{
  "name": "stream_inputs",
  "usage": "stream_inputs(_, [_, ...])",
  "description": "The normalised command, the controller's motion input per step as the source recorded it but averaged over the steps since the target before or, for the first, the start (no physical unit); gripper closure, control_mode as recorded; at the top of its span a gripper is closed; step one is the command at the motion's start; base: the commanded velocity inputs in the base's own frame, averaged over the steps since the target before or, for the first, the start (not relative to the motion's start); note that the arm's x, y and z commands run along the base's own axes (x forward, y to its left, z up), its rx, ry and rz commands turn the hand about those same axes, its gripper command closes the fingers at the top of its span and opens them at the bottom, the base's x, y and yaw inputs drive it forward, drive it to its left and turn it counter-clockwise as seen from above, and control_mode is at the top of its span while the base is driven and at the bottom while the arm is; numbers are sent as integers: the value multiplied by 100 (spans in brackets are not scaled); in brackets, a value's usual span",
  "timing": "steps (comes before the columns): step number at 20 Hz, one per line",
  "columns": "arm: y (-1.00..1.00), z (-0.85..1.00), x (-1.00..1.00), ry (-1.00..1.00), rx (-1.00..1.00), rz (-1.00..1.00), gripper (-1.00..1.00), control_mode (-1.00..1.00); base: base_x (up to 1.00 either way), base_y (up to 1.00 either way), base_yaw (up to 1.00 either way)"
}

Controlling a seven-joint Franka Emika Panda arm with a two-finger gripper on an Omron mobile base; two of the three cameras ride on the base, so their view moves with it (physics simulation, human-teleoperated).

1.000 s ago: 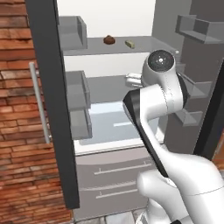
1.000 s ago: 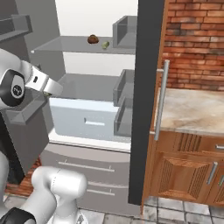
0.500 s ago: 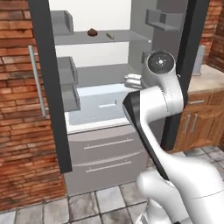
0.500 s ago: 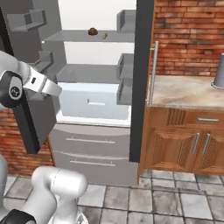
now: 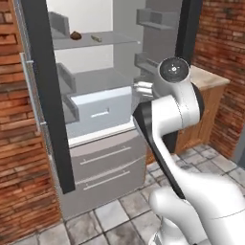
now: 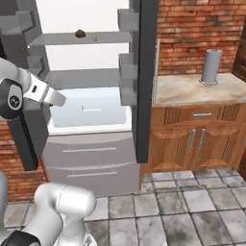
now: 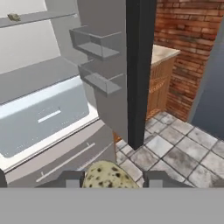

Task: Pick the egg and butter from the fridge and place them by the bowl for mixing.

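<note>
Speckled egg (image 7: 107, 176): pale beige, at 6 o'clock in the hand view.
Fingers (image 7: 72, 179): clamped on either side of the egg.
Fridge (image 6: 89, 86): doors open, dark brown lump (image 6: 80, 33) on top shelf.

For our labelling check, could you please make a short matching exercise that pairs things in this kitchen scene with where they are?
Things:
1. egg
2. dark brown lump
3. grey cylinder
4. clear drawer

Places:
A. on the wooden cabinet's counter
B. between the gripper's fingers
C. on the fridge's upper shelf
D. low in the fridge, under the shelves

Pairs: 1-B, 2-C, 3-A, 4-D
</note>
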Motion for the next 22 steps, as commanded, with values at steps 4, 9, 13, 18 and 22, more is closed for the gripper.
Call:
stream_inputs(4, [0, 0, 0, 0, 0, 0, 100, 100, -24, 30, -74])
stream_inputs(9, [0, 0, 0, 0, 0, 0, 100, 100, -52, 16, -92])
stream_inputs(13, [0, 0, 0, 0, 0, 0, 100, 100, -66, 17, -93])
stream_inputs(18, [0, 0, 0, 0, 0, 0, 100, 100, -66, 18, -93])
stream_inputs(22, [0, 0, 0, 0, 0, 0, 100, 100, -59, 16, -95])
